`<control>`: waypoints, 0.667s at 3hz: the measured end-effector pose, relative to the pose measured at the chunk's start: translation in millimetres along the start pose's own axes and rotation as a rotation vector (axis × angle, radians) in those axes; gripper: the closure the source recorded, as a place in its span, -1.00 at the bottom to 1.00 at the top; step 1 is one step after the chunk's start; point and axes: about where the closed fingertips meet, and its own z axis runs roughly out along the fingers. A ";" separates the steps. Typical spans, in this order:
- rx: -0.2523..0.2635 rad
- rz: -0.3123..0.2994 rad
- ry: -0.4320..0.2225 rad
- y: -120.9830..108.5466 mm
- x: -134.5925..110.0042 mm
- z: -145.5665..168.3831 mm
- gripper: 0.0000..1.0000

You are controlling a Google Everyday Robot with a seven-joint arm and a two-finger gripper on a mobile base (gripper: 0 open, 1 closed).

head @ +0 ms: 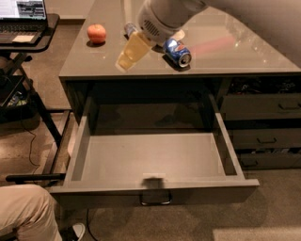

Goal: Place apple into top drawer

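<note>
- Tool [128,55]: yellowish, tilted down toward 7 o'clock, hanging over the front left part of the table [235,56]. Spread or pressed together: cannot tell. Nothing seen in it.
- Apple [96,33]: on the table near its left edge, at 10 o'clock from the tool, well apart from it.
- Blue soda can [178,51]: lying on its side at 3 o'clock from the tool.
- Top drawer [155,190]: pulled fully out at 6 o'clock below the table edge; its interior holds nothing.
- Laptop [22,14]: on a side stand at 9 o'clock from the apple.
</note>
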 end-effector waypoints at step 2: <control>0.011 0.036 -0.024 -3.7 2.3 -2.2 -1.00</control>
